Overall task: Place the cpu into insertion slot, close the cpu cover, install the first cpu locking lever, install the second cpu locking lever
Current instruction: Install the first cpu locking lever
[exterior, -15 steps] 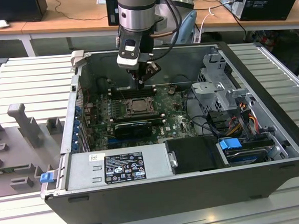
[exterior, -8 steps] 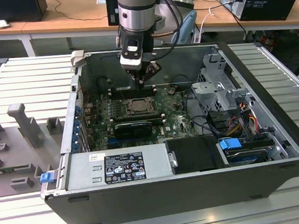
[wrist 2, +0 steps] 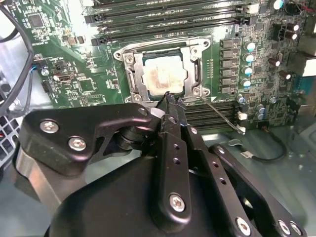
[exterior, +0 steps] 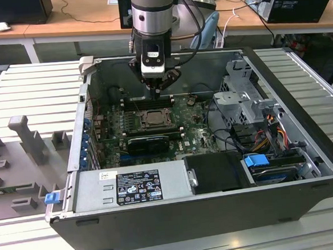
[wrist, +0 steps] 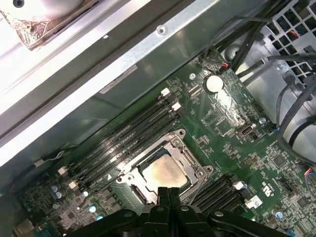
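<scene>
The cpu (wrist 2: 162, 75) lies in the insertion slot (exterior: 153, 119), its pale, smeared metal face (wrist: 165, 173) turned up. Around it the silver cpu cover (wrist 2: 132, 74) lies flat, framing the chip (wrist: 191, 159). A thin wire locking lever (wrist 2: 224, 117) sticks out from one socket corner, across the black memory slots. My gripper (wrist 2: 168, 96) hangs just above the socket's edge, fingers pressed together with nothing seen between them (wrist: 169, 190). In the exterior view the gripper (exterior: 155, 90) hovers over the far side of the socket.
The green motherboard (exterior: 195, 131) sits inside an open computer case (exterior: 301, 92). Long black memory slots (wrist: 128, 136) flank the socket. A power supply (exterior: 131, 187), a drive cage (exterior: 241, 94) and cables (exterior: 275, 129) fill the case's near and right parts.
</scene>
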`<state>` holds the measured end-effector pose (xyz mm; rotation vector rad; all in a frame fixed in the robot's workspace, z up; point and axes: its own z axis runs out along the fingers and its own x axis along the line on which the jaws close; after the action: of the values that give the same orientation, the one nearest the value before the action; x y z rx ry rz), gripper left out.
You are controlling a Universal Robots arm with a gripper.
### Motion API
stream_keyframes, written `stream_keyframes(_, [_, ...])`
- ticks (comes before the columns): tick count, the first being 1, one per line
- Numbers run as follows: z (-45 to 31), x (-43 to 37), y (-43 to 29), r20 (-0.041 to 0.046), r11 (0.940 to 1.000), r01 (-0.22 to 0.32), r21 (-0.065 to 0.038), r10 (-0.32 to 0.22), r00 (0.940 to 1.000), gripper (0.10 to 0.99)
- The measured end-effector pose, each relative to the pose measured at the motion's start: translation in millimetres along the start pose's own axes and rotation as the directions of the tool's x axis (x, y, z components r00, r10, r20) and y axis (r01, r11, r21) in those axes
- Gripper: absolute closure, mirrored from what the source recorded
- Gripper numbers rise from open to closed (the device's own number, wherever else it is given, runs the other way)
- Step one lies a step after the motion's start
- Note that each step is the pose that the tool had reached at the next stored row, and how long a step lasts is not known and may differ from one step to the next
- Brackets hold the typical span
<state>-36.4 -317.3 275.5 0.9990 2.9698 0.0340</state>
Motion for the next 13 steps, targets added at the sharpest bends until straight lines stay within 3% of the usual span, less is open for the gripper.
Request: stream_keyframes(13, [0.0,0.0,0.0,-0.0022,0.9954,0.096,0.000,-0.096,0.9954,0.980])
